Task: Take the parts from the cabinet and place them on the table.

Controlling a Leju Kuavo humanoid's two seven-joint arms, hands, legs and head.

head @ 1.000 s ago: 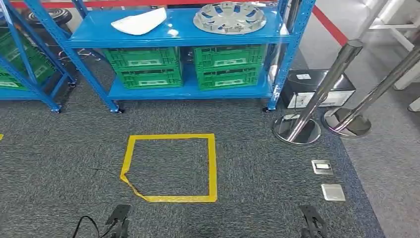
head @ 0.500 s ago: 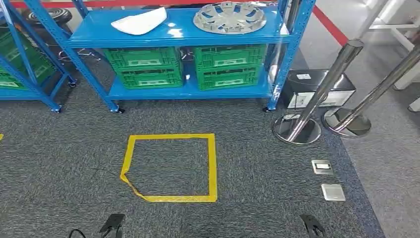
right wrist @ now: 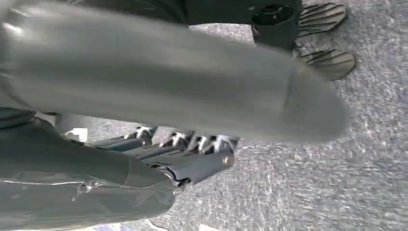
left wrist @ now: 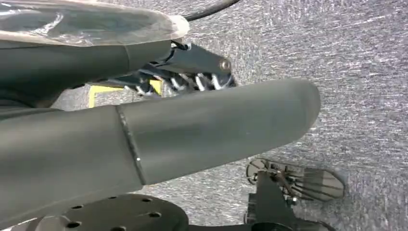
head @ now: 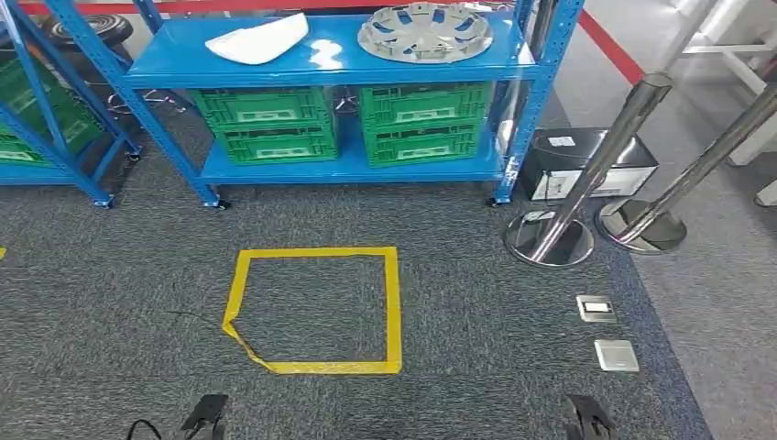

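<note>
A white curved part (head: 258,40) and a silver wheel cover (head: 424,31) lie on the top board of the blue shelf rack (head: 330,64) ahead of me in the head view. My left hand (head: 206,417) and right hand (head: 586,420) hang low at the bottom edge, far from the rack, just their dark fingertips showing. In the left wrist view my left hand (left wrist: 192,130) hangs over grey carpet, thumb and fingers stretched out and holding nothing. The right wrist view shows my right hand (right wrist: 192,96) the same way, with nothing in it.
Green crates (head: 266,124) (head: 421,121) fill the rack's lower board. A yellow tape square (head: 316,310) marks the carpet in front of it. Two chrome posts (head: 586,174) (head: 683,179) and a black box (head: 561,160) stand at the right, near floor sockets (head: 616,355). Another blue rack (head: 46,119) stands left.
Both hands have sunk lower at the bottom edge of the head view; the right one has drifted slightly to the right. The rack and parts are unmoved.
</note>
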